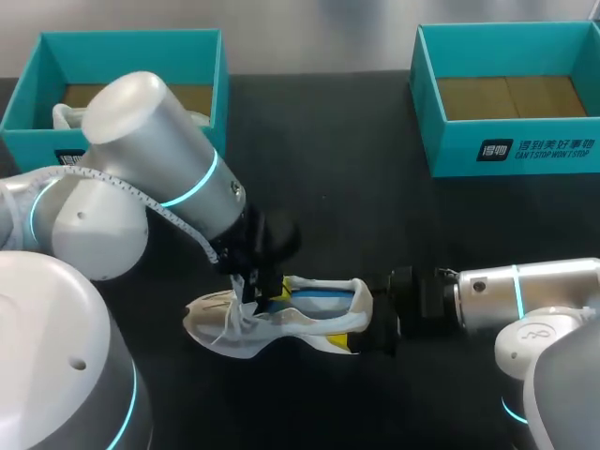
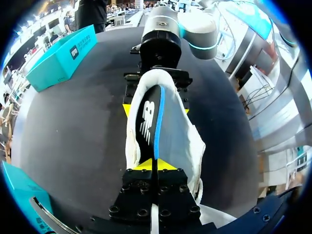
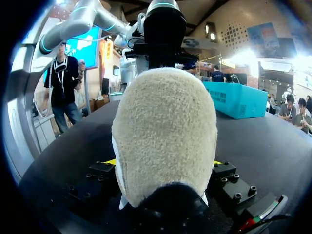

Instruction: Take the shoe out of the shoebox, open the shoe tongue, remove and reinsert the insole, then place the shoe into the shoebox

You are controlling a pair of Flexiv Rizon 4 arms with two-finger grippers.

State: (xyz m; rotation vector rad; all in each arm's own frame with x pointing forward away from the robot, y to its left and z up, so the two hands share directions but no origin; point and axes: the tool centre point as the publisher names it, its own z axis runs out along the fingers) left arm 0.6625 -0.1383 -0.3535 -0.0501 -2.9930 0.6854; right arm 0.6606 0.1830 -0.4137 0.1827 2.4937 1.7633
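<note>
A white and beige shoe (image 1: 309, 326) lies on the black table, toe to the left and heel to the right. My left gripper (image 1: 255, 286) hangs over its front half, shut on the front end of the black insole (image 2: 146, 122). The insole has a blue edge and stands tilted inside the shoe (image 2: 187, 141). My right gripper (image 1: 380, 323) comes in low from the right, its fingers set wide with one on each side of the beige heel (image 3: 165, 126). The right wrist view shows yellow tips on both sides of that heel.
A teal shoebox (image 1: 131, 42) at the back left holds another white shoe (image 1: 64, 116). A second teal shoebox (image 1: 441, 122) stands at the back right, showing only its brown floor. Bare black tabletop (image 1: 328, 187) lies between the boxes and the shoe.
</note>
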